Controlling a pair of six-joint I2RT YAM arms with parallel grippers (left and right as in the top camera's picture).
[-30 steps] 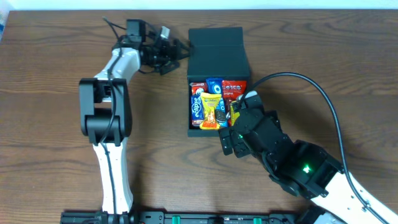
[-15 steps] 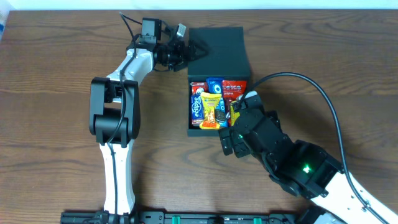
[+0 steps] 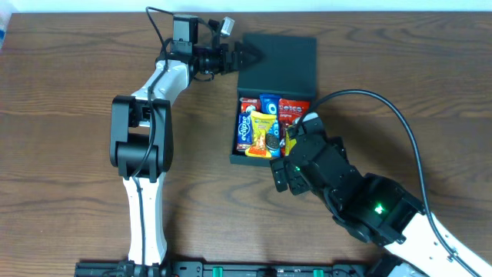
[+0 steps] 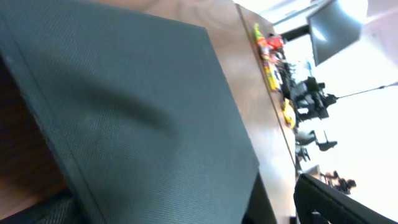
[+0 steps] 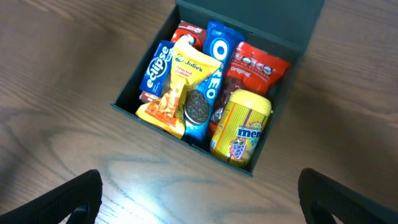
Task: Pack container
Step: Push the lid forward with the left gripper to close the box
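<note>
Nearest me, the right claw (image 5: 199, 186) hangs over the table (image 3: 61, 115) just off the front right corner of the box (image 3: 246, 161). Its two fingers are spread wide and grasp nothing. I take it that it is parked there because the filling is done, or nearly so, and it is keeping out of the way of the lid. The box itself sits about mid-table, a little to the right, open side up. Its snacks stand on edge, pressed side by side, which is likely how so many fit. I count six: an Eclipse pack (image 5: 155, 65) at the left, a yellow bag (image 5: 180, 81) leaning over the front wall, an Oreo pack (image 5: 214, 68) in the middle, a red pack (image 5: 189, 31) at the back left, a second red pack (image 5: 258, 65) at the back right, and one yellow Mentos tub (image 5: 242, 127) in the front right corner. More may lie under them, but I cannot see. Beyond the snacks, the one lid (image 3: 280, 65) is thrown back on its hinge and is tilted up off the table on the far side, leaving the mouth clear. Farthest off, the left claw (image 3: 244, 58) is at the lid's left edge, released and gripping nothing. Whether it touches the lid I cannot tell. My guess is that it is set there to fold the lid over.
</note>
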